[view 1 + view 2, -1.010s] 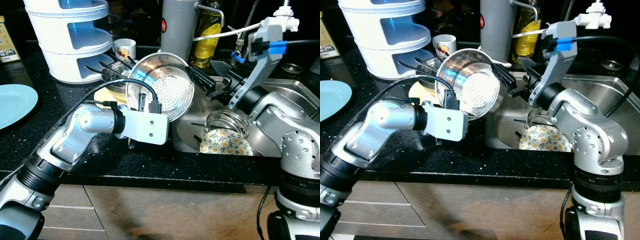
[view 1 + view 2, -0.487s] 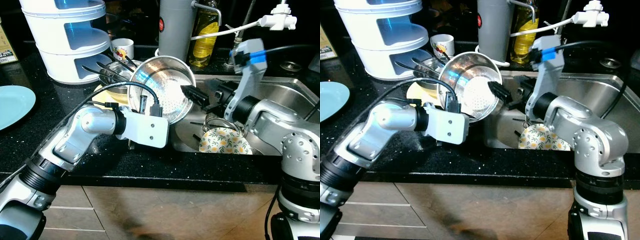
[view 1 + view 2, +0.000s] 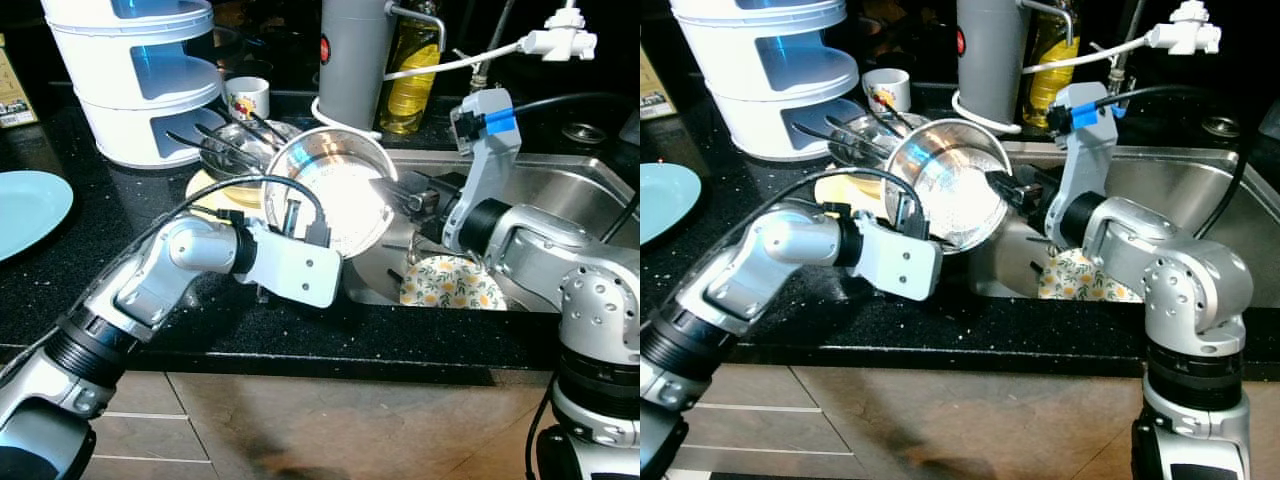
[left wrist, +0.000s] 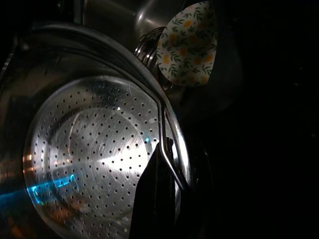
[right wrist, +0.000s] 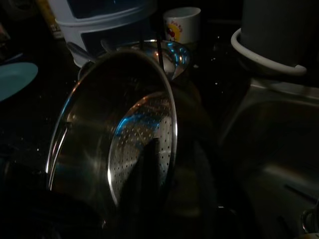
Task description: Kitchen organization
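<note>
Left eye view | steel perforated colander [image 3: 330, 200] tilted, shiny | left pincer [image 4: 158, 164] pinching rim | right pincer [image 3: 400, 195] spread

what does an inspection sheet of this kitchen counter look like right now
surface: black speckled counter with steel sink at right
job's things: steel strainer tilted on edge at sink rim, held by left gripper
clutter: floral plate and metal wire rack in sink; bowl of utensils; blue plate; mug; oil bottle
grippers: left gripper clamped on strainer rim; right gripper at opposite rim
cables: black cable looping over left arm
surroundings: white tiered rack; grey canister
</note>
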Robot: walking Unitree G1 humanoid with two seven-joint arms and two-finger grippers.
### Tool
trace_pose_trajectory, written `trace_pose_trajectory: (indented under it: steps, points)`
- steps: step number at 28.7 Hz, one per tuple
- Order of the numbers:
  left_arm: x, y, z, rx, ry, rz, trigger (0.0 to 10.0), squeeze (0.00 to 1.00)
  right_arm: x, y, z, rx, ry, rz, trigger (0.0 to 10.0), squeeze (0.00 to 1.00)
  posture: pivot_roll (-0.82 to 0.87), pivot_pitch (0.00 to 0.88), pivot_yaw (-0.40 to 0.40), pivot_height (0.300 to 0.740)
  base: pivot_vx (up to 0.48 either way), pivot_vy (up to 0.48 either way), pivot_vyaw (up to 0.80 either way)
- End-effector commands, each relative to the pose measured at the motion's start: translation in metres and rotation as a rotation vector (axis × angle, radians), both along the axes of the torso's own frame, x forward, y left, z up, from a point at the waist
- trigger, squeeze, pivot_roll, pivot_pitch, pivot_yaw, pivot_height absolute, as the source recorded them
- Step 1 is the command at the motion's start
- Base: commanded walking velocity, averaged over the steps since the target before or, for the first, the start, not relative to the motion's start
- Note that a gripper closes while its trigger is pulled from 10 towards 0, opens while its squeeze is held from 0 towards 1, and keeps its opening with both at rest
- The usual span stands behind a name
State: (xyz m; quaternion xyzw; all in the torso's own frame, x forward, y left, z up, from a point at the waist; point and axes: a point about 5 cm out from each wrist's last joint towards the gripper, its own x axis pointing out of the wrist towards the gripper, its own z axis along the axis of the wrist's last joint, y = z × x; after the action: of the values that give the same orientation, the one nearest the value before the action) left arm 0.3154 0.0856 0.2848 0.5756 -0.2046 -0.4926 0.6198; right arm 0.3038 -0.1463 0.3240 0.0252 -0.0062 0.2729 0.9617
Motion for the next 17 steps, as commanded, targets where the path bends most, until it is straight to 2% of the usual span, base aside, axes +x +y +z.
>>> trace_pose_trajectory:
  steps: [1, 17]
  points:
    - [-0.0051, -0.0050, 0.0148, -0.011, -0.073, -0.049, 0.0, 0.00, 0.0018, -0.0062, -0.0069, -0.001, 0.045, -0.040, 0.0, 0.00, -0.03, 0.149, -0.005, 0.740, 0.000, 0.000, 0.00]
    - [-0.0039, -0.0094, 0.0176, -0.019, -0.091, -0.063, 0.0, 0.00, -0.0009, -0.0014, -0.0078, 0.009, 0.056, -0.017, 0.0, 0.00, -0.03, 0.148, -0.003, 0.740, 0.000, 0.000, 0.00]
